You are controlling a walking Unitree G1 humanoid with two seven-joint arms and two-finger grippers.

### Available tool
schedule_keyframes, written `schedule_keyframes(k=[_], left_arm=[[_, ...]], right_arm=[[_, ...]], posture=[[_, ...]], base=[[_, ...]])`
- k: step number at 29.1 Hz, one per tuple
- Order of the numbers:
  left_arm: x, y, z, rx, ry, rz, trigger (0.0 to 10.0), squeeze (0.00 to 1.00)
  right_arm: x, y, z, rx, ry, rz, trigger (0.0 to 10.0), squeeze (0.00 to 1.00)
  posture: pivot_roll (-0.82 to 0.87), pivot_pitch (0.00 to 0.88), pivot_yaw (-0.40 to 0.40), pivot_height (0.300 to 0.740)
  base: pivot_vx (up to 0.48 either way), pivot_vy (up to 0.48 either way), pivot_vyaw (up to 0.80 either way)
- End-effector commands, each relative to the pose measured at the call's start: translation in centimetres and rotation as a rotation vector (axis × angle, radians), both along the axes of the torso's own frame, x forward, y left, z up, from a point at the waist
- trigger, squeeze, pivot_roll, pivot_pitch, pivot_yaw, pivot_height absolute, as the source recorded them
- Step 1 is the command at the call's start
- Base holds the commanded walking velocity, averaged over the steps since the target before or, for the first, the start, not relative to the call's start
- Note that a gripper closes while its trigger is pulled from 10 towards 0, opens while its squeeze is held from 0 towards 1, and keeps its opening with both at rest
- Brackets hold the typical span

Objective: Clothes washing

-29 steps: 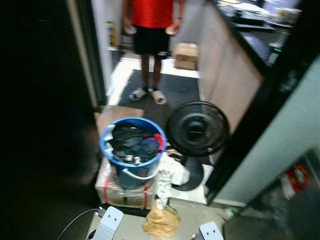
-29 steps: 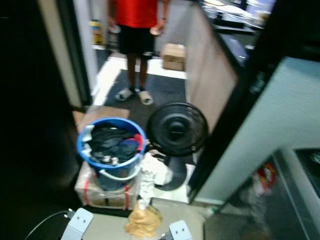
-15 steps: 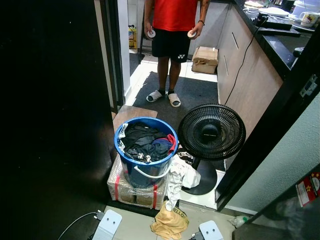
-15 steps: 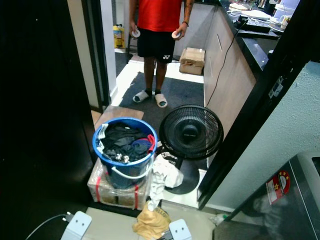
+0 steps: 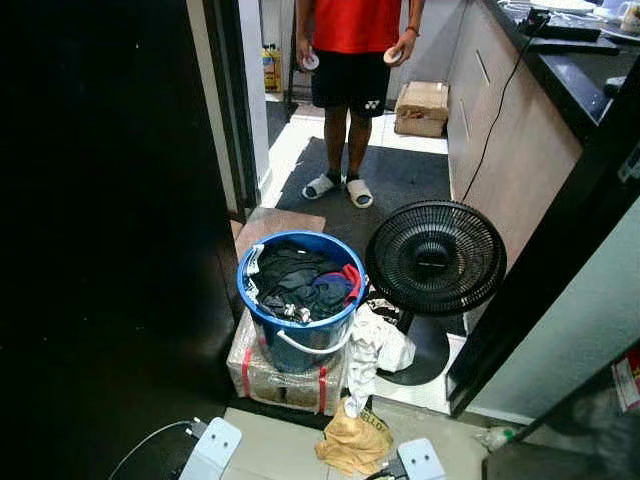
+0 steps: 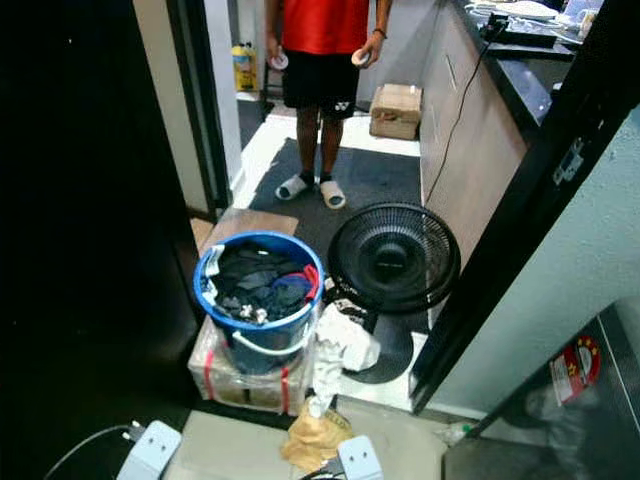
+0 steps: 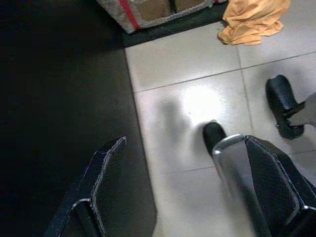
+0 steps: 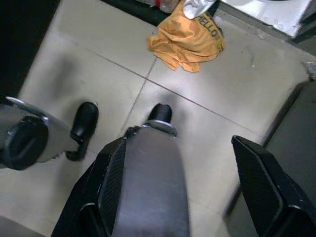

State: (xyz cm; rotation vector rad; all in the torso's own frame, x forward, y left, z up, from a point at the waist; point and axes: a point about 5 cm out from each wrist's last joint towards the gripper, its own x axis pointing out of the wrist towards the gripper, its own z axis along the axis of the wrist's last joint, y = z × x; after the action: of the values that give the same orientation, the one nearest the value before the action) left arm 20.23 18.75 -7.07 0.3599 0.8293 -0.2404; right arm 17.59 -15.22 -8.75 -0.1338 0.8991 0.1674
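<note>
A blue bucket (image 5: 247, 297) heaped with dark clothes (image 5: 296, 288) stands on a plastic-wrapped cardboard box (image 5: 284, 377) just ahead of me. A white garment (image 5: 377, 347) hangs down beside the bucket. An orange cloth (image 5: 355, 441) lies crumpled on the tiles below it, as the right wrist view (image 8: 185, 37) also shows. Both arms hang low by my legs. My left gripper (image 7: 185, 145) is open over bare tile, and my right gripper (image 8: 182, 143) is open over tile short of the orange cloth.
A black floor fan (image 5: 435, 258) stands right of the bucket. A person (image 5: 357, 45) in a red shirt stands in the passage beyond, beside a kitchen counter (image 5: 520, 120). A dark door (image 5: 110, 230) is on the left, and a grey appliance (image 6: 560, 410) at the lower right.
The camera has steadied and shifted: the blur of a second ago is gone and the whole scene sits slightly to the right. Bucket, fan and person stay put.
</note>
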Motion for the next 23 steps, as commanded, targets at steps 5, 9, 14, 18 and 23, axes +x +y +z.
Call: schedule_keyframes(k=[5, 9, 14, 18, 23], left_arm=[[-0.45, 0.02, -0.25, 0.002, 0.019, -0.015, 10.0, 0.0], [-0.52, -0.13, -0.3, -0.004, 0.02, -0.011, 10.0, 0.0], [-0.67, -0.57, -0.43, -0.014, 0.021, -0.006, 10.0, 0.0], [-0.73, -0.72, -0.49, -0.017, 0.023, -0.007, 10.0, 0.0], [-0.77, -0.75, -0.51, -0.017, 0.025, -0.008, 10.0, 0.0]], right_arm=[[-0.67, 0.0, -0.33, 0.004, 0.025, -0.011, 10.0, 0.0], [-0.65, 0.02, -0.31, -0.003, 0.024, 0.011, 10.0, 0.0], [-0.69, -0.09, -0.33, -0.021, 0.028, 0.046, 10.0, 0.0], [-0.82, -0.26, -0.39, -0.024, 0.033, 0.038, 10.0, 0.0], [-0.92, -0.35, -0.43, -0.026, 0.036, 0.034, 10.0, 0.0]], posture=[[0.05, 0.0, 0.042, 0.74], [0.05, 0.0, 0.042, 0.74], [0.05, 0.0, 0.031, 0.74], [0.05, 0.0, 0.028, 0.74], [0.04, 0.0, 0.029, 0.74]], base=[[0.0, 0.0, 0.0], [0.345, 0.0, 0.0], [0.454, 0.0, 0.0], [0.456, 0.0, 0.0], [0.457, 0.0, 0.0]])
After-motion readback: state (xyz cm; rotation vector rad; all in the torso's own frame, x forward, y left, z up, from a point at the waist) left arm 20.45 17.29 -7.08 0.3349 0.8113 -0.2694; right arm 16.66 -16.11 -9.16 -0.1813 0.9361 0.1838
